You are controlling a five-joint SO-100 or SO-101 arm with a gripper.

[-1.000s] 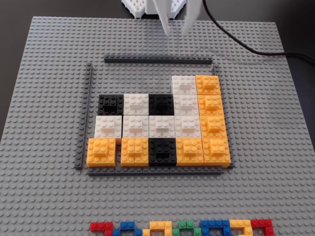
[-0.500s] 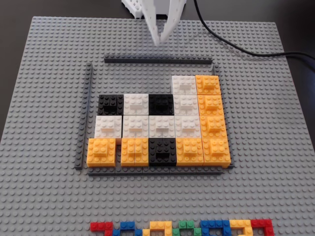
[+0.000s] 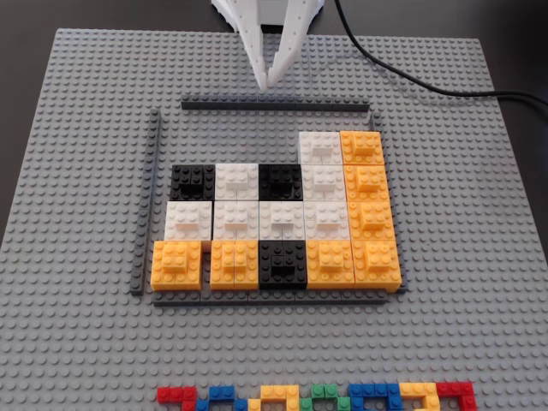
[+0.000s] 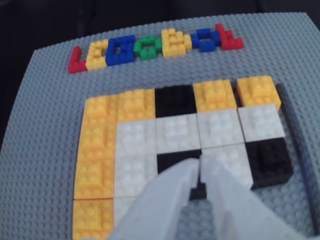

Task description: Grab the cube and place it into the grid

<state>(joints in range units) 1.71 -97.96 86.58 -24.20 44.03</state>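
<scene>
- In the fixed view, we are seeing the white tool reaching in from the top edge, its two tapered fingers meeting at their tips with nothing between them.
- The tips are hanging over the thin dark grey strip that is closing the top side of the grid.
- In the wrist view, we are looking along the same tool; its fingers are lying side by side with only a thin seam between them, and a black block is showing just beyond the tips.
- The grid is sitting on a large light grey studded baseplate, which is covering the bench.
- Orange blocks are filling the right column and most of the bottom row in the fixed view, white and black blocks the middle.
- A white cube is standing at the top of the second column from the right, beside the top orange block; the cells to its left in that row are lying bare.
- We are unable to tell which white block is the one named by the task.
- A row of small multicoloured bricks is running along the lower edge of the baseplate in the fixed view, and along the far edge in the wrist view.
- A black cable is trailing off to the right beyond the baseplate.
</scene>
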